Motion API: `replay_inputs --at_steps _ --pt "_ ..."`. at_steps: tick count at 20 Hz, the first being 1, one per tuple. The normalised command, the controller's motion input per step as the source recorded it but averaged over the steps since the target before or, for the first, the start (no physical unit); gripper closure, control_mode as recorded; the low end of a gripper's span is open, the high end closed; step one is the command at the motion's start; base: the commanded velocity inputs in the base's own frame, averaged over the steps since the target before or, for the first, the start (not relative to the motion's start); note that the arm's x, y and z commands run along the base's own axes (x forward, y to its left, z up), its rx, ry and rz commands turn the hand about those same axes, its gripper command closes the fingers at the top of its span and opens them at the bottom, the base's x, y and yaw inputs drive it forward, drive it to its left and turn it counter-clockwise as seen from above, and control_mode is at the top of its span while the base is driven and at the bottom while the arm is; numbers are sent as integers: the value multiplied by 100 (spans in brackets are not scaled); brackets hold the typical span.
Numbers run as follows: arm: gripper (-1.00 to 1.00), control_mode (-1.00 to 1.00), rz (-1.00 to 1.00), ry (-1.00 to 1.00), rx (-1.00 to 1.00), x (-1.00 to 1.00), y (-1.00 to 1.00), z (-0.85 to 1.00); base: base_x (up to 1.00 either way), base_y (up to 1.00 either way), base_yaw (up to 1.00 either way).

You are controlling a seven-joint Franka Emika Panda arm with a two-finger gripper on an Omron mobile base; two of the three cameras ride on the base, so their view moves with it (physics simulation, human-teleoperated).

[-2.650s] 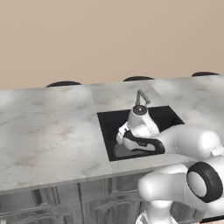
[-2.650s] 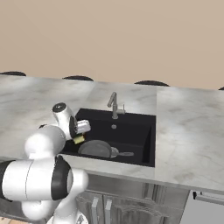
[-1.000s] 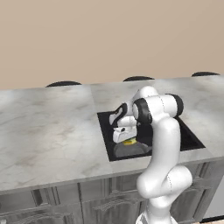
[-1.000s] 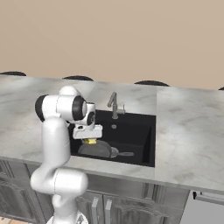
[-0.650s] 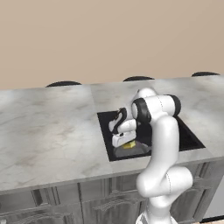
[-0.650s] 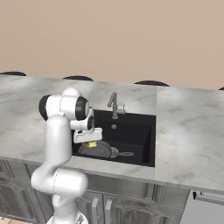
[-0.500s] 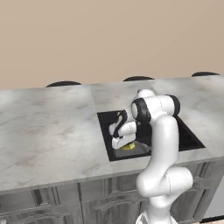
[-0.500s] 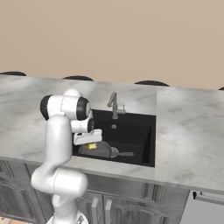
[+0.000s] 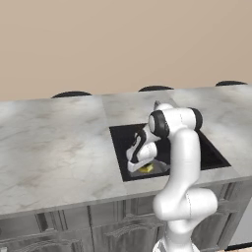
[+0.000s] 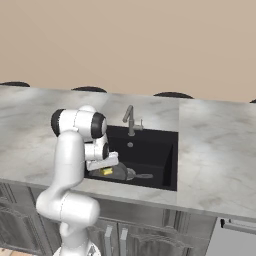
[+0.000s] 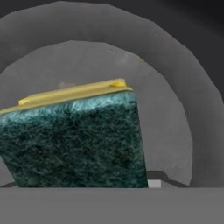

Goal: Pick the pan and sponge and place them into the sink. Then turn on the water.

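Observation:
My gripper (image 9: 142, 165) reaches down into the black sink (image 9: 212, 155) at its left front, shut on the sponge (image 9: 146, 169). The sponge (image 11: 74, 140) has a dark green face and a yellow layer, and it hangs tilted just over the round dark grey pan (image 11: 175, 109), hiding my fingertips. From the right, the pan (image 10: 121, 173) lies on the floor of the sink (image 10: 152, 152) with its handle pointing right, and the sponge (image 10: 106, 171) shows yellow under my gripper (image 10: 104, 168). The brushed-metal faucet (image 10: 130, 118) stands behind the basin. No water stream is in view.
Grey marble countertop (image 9: 54, 152) surrounds the sink on all sides. Dark chair backs (image 10: 172, 94) show beyond the far edge of the counter. The right half of the basin is bare black floor but for the pan's handle.
The hand has sunk lower into the sink with the sponge in it, coming down close over the pan. Pan and base have stayed put.

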Motion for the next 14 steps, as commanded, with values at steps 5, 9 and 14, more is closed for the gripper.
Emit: replay_inputs --at_steps 5,9,14 --pt "100 -100 -1 -3 0 48 -25 -14 0 0 0" --pt "100 -100 -2 -4 0 44 -18 -30 0 0 0" --pt "100 -100 0 -4 0 32 -9 -48 0 0 0"
